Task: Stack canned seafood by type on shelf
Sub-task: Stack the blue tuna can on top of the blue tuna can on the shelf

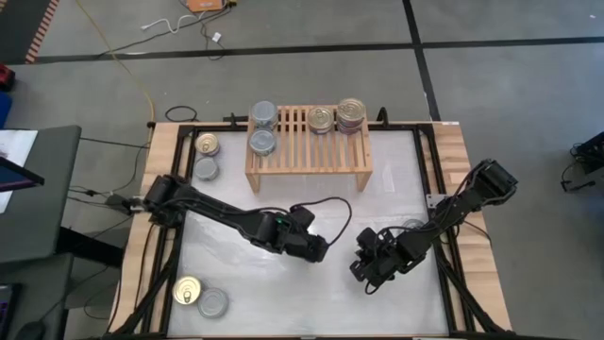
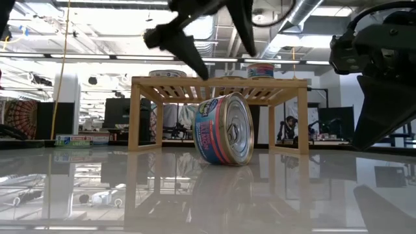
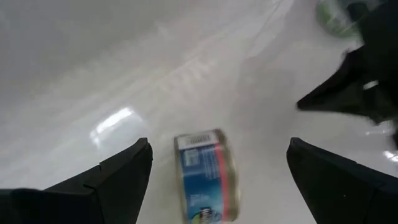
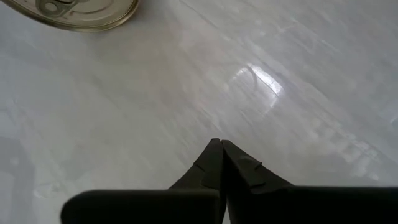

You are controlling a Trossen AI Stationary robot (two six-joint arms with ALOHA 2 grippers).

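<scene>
**Tin on edge, mid-surface**

Tin: blue-and-red label, standing on its rim on the glossy white surface, flat ends upright, axis level; in front of the shelf.
Left hand: wide open, above the tin, holding nothing.
Right hand: fully closed, empty, low over the surface.
Shelf: stacked tins on its slats.
Room: workshop behind, lit ceiling.

Blue-labelled tin on edge between spread fingers.

Bright overhead light glares off the glossy table; the left wrist view is motion-blurred.
</scene>
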